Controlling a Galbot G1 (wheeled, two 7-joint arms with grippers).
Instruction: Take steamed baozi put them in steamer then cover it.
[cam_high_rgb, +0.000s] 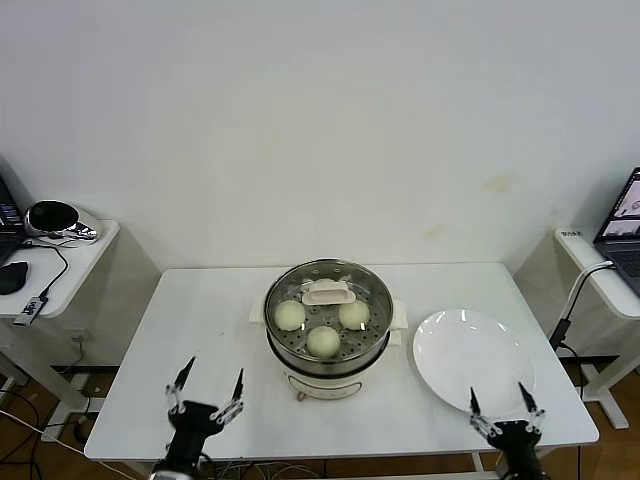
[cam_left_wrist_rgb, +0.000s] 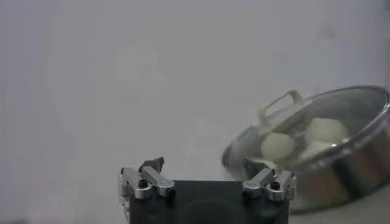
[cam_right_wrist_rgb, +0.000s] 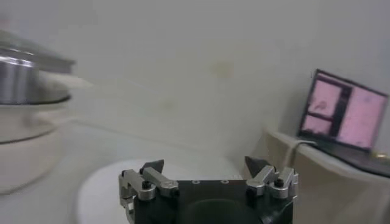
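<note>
Nearest the camera, the left gripper (cam_high_rgb: 208, 391) and the right gripper (cam_high_rgb: 499, 400) sit at the table's (cam_high_rgb: 200, 320) front edge, jaws spread wide and holding nothing. Behind them at centre stands the steamer (cam_high_rgb: 327, 320), covered by a glass lid (cam_high_rgb: 328, 291), with three steamed baozi (cam_high_rgb: 322, 340) visible inside. A bare white plate (cam_high_rgb: 472, 358) lies just to its right

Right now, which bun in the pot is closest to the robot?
The front baozi, in the steamer under the glass lid. The other two visible buns sit farther back, side by side.
</note>
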